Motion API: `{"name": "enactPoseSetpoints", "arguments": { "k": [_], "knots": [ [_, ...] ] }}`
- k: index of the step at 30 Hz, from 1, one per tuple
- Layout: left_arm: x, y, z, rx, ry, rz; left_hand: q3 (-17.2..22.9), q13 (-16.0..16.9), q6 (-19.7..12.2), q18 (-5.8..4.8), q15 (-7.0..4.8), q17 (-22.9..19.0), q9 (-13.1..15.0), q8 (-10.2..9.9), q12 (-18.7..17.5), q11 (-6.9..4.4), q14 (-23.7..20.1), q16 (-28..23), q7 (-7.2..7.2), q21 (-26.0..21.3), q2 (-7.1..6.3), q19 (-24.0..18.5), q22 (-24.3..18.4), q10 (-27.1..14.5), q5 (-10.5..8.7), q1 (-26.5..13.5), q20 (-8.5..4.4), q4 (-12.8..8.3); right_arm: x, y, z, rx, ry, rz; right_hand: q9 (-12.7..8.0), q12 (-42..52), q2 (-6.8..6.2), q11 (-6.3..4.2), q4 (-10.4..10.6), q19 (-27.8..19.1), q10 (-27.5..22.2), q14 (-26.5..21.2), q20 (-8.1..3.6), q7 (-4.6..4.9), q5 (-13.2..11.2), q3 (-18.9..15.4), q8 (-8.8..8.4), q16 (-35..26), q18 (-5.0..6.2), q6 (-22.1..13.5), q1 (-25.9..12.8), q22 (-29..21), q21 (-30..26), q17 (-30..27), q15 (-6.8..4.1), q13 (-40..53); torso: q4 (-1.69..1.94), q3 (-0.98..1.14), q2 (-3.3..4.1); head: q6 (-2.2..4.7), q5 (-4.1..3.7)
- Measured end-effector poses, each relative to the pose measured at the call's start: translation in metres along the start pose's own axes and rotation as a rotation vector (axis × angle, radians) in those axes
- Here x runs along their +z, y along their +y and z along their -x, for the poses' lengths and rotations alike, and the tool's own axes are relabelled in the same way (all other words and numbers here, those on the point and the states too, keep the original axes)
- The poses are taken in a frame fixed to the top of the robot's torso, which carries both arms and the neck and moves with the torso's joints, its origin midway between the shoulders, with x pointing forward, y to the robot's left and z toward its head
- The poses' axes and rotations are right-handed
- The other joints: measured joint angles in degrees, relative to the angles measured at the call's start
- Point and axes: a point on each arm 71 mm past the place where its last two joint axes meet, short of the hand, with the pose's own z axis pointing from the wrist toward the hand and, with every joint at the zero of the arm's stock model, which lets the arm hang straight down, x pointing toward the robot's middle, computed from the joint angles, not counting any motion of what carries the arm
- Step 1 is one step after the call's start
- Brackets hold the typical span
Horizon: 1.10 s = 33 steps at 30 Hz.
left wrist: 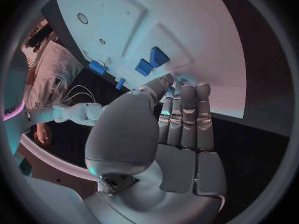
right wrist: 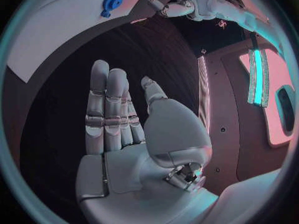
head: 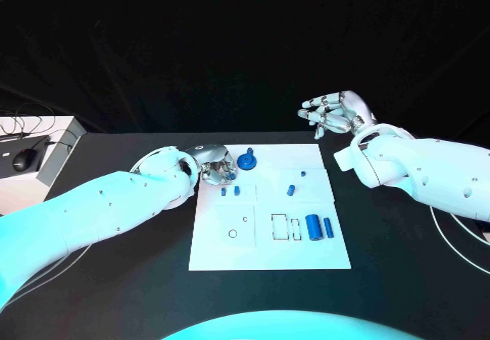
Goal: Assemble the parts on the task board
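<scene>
1. Head view: your left hand (head: 212,168) sits over the far left corner of the board (head: 268,255), right beside the round blue part (head: 247,163) that lies flat there. I judge the step in hand to be the seating or picking of a part at that corner, with most of the assembly left to do

2. From the pictures you cannot tell whether the left hand touches the round part. In the left wrist view its fingers (left wrist: 187,117) lie straight and pressed together, tips at the board's edge, thumb alongside, and a small blue piece shows between thumb and fingertips. Two small blue blocks (left wrist: 151,62) lie just past the fingertips, apart from them

3. Your right hand (head: 335,113) hangs beyond the far right corner of the board, over the black tabletop (head: 408,283) and well apart from every part. In the right wrist view its fingers (right wrist: 106,109) stand upright and slightly spread, palm bare, holding nothing

4. The other parts lie loose: two small pieces (head: 230,190) near the left hand, two more (head: 292,189) mid-board, and two blue cylinders (head: 319,227) side by side toward the near right, next to outlined slots

5. Next, I'd say, curl the left fingers round one piece and line it up with its slot; the pieces are small, so go slowly and keep the right hand clear
</scene>
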Motion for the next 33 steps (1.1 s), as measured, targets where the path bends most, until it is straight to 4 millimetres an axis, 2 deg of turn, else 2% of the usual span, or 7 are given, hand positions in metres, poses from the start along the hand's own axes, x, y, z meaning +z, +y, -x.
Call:
{"name": "enactPoseSetpoints", "arguments": {
  "k": [7, 18, 27, 29, 31, 33],
  "knots": [
    [0.0, 0.001, 0.0, 0.0, 0.0, 0.001, 0.0, 0.0, -2.7, -0.02, 0.0, -0.1, 0.0, 0.0, 0.0, -0.08, 0.0, 0.0, -1.02, -0.2, -0.22, 0.0, 0.0, -0.1, 0.0, 0.2, 0.0, 0.0, 0.0, 0.0, 0.0, 0.0, 0.0, 0.0, 0.0, 0.0, 0.0, 0.01, 0.0, 0.0, 0.0, 0.0, 0.0, -0.01, 0.0, 0.0, 0.0, 0.0, 0.0, 0.0, 0.0, 0.0, 0.0, 0.0, 0.0, 0.0, 0.0, -0.02, 0.02, 0.02, 0.04],
    [-0.002, 0.003, 0.001, 0.0, -0.002, 0.009, -0.2, 0.0, -4.9, -0.35, 0.0, -0.2, -0.1, 0.0, 0.0, -0.08, 0.0, 0.0, -1.24, -0.2, -0.45, 0.0, 0.0, -0.1, 0.0, 0.4, 0.0, 0.2, 0.0, 0.0, 0.0, 0.0, -0.001, 0.0, 0.0, 0.0, 0.0, -0.11, 0.0, 0.0, -0.1, 0.0, 0.0, -0.1, 0.0, 0.0, 0.0, 0.0, 0.0, -0.1, 0.0, 0.0, 0.0, 0.0, 0.0, 0.0, -0.02, -0.01, 0.03, 0.08, 0.04],
    [-0.006, 0.007, 0.01, -0.008, -0.028, 0.013, -0.5, 0.0, -4.4, -0.4, 0.49, -0.5, 0.0, 0.0, 0.0, 0.48, -0.9, -0.1, -0.78, -0.8, -0.7, -0.2, 0.0, -1.2, 0.0, 0.6, 0.23, 0.5, -0.001, -0.002, 0.003, -0.003, -0.003, -0.004, -0.1, -0.9, 0.03, -0.11, -0.2, 0.0, -0.1, 0.0, 0.0, 0.07, 0.0, -0.1, 0.0, -0.2, 0.0, -0.3, 0.0, -0.2, 0.0, 0.0, 0.0, -0.9, -0.06, -0.01, 0.03, 0.29, -0.1],
    [-0.008, 0.009, 0.016, -0.02, -0.049, 0.015, -0.6, 0.0, -3.6, -0.4, 0.58, -0.9, 0.0, 0.0, 0.0, 0.75, -1.5, -0.8, -0.6, -1.5, -0.91, -0.5, -0.1, -1.9, 0.0, 0.4, 0.49, 0.6, -0.002, -0.003, 0.004, -0.004, -0.001, -0.006, -0.1, -3.6, 0.47, -0.09, -0.8, 0.0, -0.1, 0.1, 0.0, 0.11, 0.0, 0.1, 0.0, -0.2, 0.0, -0.2, 0.5, -0.2, 0.1, 0.1, 0.06, -2.7, -0.06, -0.01, 0.03, 0.39, -0.15],
    [-0.011, 0.012, 0.023, -0.036, -0.071, 0.02, -0.6, 0.0, -2.9, -0.41, 0.68, -1.5, 0.0, 0.0, 0.0, 0.95, -2.4, -2.1, 0.14, -2.3, -1.17, -0.8, -0.6, -2.3, 0.0, 0.7, 0.83, 0.6, -0.003, -0.003, 0.005, -0.004, 0.004, -0.007, -0.1, -8.0, -0.26, 0.11, -2.1, 0.0, 0.8, 0.1, 0.0, 0.57, 0.0, 0.5, 0.0, -0.1, -0.03, 0.3, 2.3, -0.1, 0.5, 0.4, 0.12, -5.8, -0.07, -0.01, 0.03, 0.54, -0.19],
    [-0.015, 0.018, 0.031, -0.074, -0.102, 0.031, -0.6, 0.0, -1.9, -0.43, 0.86, -2.7, 0.0, 0.0, 0.0, 1.27, -4.3, -5.0, 0.7, -4.1, -1.17, -2.3, -1.6, -2.9, 0.0, 0.7, 1.2, 0.5, -0.004, -0.003, 0.005, -0.007, 0.016, -0.006, -0.3, -11.9, -0.27, 0.16, -2.9, 0.0, 2.1, 0.1, 0.0, 0.67, 0.0, 1.1, 0.0, 0.4, -0.04, 1.0, 3.4, 0.3, 0.9, 0.7, 0.12, -8.9, -0.06, 0.0, 0.01, 0.73, -0.25]
  ]
}}
